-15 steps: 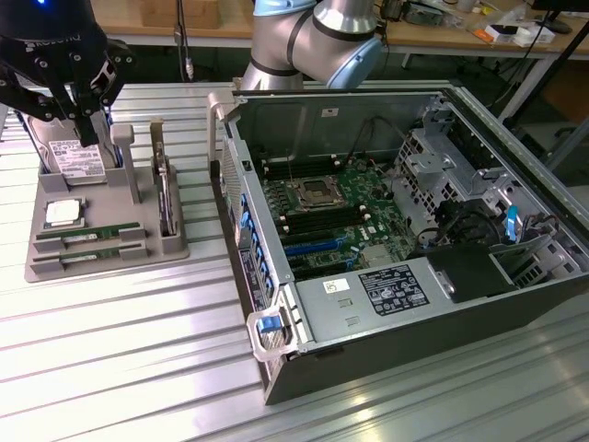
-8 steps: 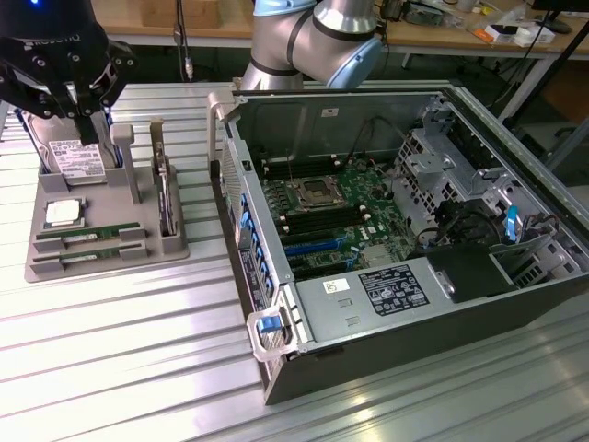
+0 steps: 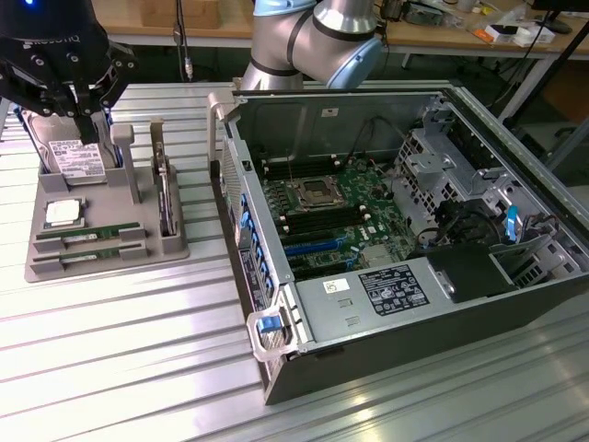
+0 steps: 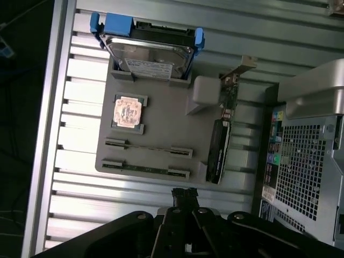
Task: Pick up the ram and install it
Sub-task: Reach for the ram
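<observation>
Hanging above the grey holder (image 3: 173, 247) at the exterior view's left, the robot arm's gripper (image 3: 86, 129) is pictured clenched, its fingertips (image 4: 180, 198) pressed together with nothing caught between them. The ram stick (image 3: 87, 232) is seen standing on edge in a slot of the holder, and a second ram stick (image 3: 92, 254) is set parallel just beside it, closer to the holder's outer edge; neither is touched by the gripper. A square silver processor chip (image 3: 64, 212) is seated in a recess next to the sticks, a hard drive (image 3: 78, 158) with a white label is propped at the end of the holder away from the sticks, beneath the gripper, and an expansion card (image 3: 164, 198) is stood on edge at the side of the holder nearest the computer case (image 3: 368, 115). The case is laid open on the slatted metal table (image 3: 138, 368) beside the holder, and its green motherboard (image 3: 368, 221) is exposed, with black and blue memory slots (image 3: 313, 247) ranged beside the processor socket (image 3: 308, 193). In the wrist view the closed fingertips are framed just outside the holder's edge on the ram side
</observation>
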### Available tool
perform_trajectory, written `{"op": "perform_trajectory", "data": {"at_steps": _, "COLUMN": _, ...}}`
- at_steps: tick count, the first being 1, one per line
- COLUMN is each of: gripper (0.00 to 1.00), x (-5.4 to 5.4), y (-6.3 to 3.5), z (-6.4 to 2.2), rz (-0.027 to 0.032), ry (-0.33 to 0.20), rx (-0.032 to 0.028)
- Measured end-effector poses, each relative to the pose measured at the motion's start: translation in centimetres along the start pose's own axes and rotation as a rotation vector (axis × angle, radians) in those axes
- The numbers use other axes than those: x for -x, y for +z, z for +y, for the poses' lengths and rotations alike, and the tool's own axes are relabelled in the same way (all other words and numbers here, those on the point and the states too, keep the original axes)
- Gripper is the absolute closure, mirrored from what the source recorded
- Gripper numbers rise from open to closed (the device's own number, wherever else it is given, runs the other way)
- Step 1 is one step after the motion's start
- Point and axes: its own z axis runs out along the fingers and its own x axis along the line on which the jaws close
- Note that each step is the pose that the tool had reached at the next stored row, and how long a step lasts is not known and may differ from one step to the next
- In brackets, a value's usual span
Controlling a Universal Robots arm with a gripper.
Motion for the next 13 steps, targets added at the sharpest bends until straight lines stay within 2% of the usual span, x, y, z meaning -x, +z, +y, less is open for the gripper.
{"op": "perform_trajectory", "data": {"at_steps": 13, "gripper": 0.89, "x": 0.00, "y": 0.00, "z": 0.00, "rz": -0.0018, "ry": 0.028, "rx": -0.0014}}
